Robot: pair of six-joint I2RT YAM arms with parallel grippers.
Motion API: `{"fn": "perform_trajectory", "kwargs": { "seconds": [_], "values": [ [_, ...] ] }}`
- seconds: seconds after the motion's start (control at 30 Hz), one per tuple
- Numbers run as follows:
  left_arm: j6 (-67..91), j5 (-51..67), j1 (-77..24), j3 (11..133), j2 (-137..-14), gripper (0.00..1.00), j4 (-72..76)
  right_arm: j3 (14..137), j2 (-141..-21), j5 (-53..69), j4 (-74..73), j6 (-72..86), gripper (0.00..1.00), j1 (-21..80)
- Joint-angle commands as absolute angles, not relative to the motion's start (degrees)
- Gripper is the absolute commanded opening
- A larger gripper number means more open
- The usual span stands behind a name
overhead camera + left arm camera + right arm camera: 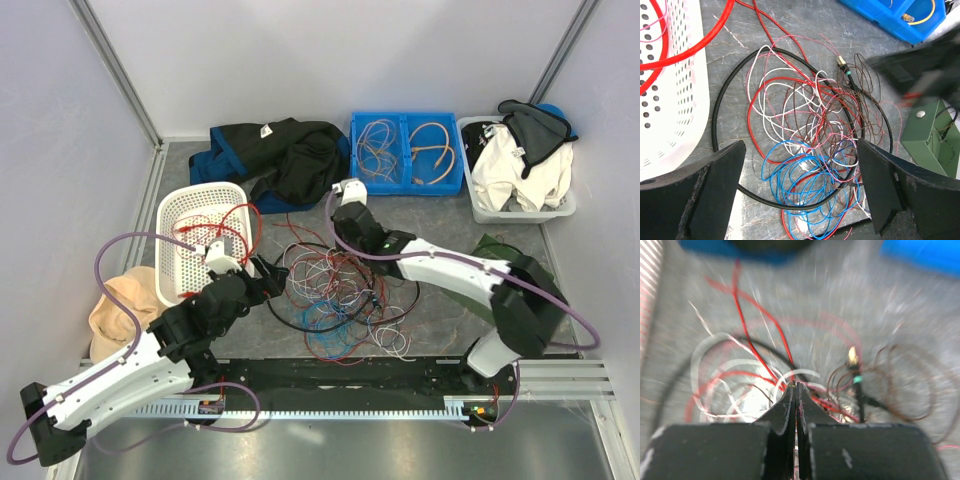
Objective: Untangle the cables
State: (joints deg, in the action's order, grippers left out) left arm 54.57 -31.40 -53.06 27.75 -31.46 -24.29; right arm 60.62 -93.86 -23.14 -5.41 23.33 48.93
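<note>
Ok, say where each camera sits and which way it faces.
Top external: above and behind, looking down on the table; left arm and right arm show.
Left wrist: looks down on the cables past the open left gripper.
Right wrist: low over the cables, behind the shut right gripper.
Shared: both wrist views show the gold-tipped connector.

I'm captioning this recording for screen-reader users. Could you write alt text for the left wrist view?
A loose tangle of cables, black, white, red, blue and brown, lies on a grey table between the wide-open fingers of the left gripper. A white perforated basket sits at left, with a blue bin and a green box at right.
</note>
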Motion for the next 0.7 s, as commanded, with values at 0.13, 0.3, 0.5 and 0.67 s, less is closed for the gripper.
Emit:
{"fn": "perform_trajectory", "kwargs": {
  "seconds": [0.13,0.3,0.5,0.67],
  "values": [
    [56.07,-31.64,-52.73,27.95,-32.87,1.0,-23.29,67.49,-95.07,-26.1,-11.51,17.76,0.52,48.52],
    [55.99,-30.33,-52.82,27.77,-32.7,1.0,-23.47,70.14,-102.55,-22.25,-11.25,18.1,0.65,45.71],
    [56.51,-29.79,-52.82,26.37,-30.5,0.99,-23.64,67.86,-104.68,-22.67,-10.2,19.68,0.68,43.77],
    [56.87,-30.06,-52.82,26.01,-31.99,1.0,-22.94,65.05,-105.38,-19.43,-9.41,21.44,0.68,41.49]
  ]
}}
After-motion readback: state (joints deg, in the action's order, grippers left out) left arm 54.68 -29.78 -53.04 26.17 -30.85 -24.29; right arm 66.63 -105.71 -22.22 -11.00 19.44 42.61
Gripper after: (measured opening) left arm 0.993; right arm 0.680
